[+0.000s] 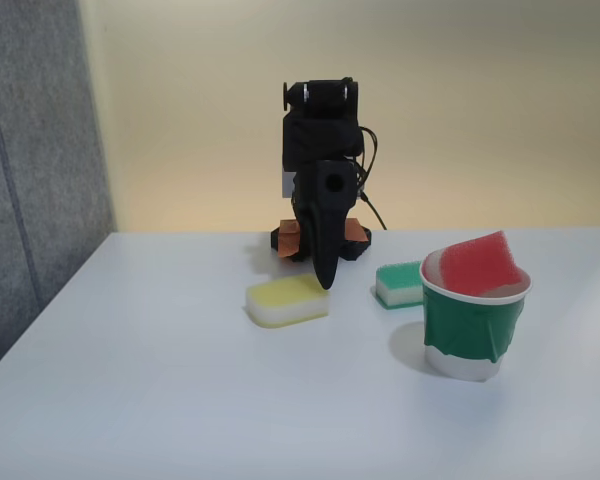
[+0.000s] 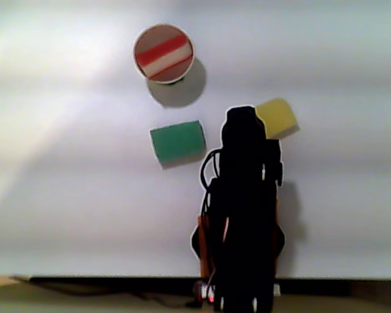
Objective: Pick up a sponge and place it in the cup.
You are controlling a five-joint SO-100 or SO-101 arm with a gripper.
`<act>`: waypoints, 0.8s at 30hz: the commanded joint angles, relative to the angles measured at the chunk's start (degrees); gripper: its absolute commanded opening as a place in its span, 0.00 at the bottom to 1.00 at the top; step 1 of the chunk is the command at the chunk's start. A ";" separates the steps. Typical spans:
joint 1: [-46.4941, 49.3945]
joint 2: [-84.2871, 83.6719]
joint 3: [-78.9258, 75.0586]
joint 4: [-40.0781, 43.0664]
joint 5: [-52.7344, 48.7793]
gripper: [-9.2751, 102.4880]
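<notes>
Red scouring fibre over white foam, the sponge (image 1: 485, 263) sits tilted inside the round green paper cup (image 1: 472, 330). My fingers (image 1: 325, 270) hang pinched to one black point, empty, touching nothing. At their seven o'clock in the fixed view lies a soft yellow-topped sponge (image 1: 286, 299), at three o'clock a green-topped sponge (image 1: 399, 283).

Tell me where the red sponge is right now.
The sponge sits tilted inside the cup, at the right of the fixed view beside the green-topped sponge; seen from above, it lies across the cup's mouth.
</notes>
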 commanded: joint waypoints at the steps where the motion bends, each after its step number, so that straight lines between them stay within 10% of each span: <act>1: 0.35 0.09 0.26 5.98 -0.35 0.08; 24: 0.00 0.09 0.26 6.06 0.44 0.08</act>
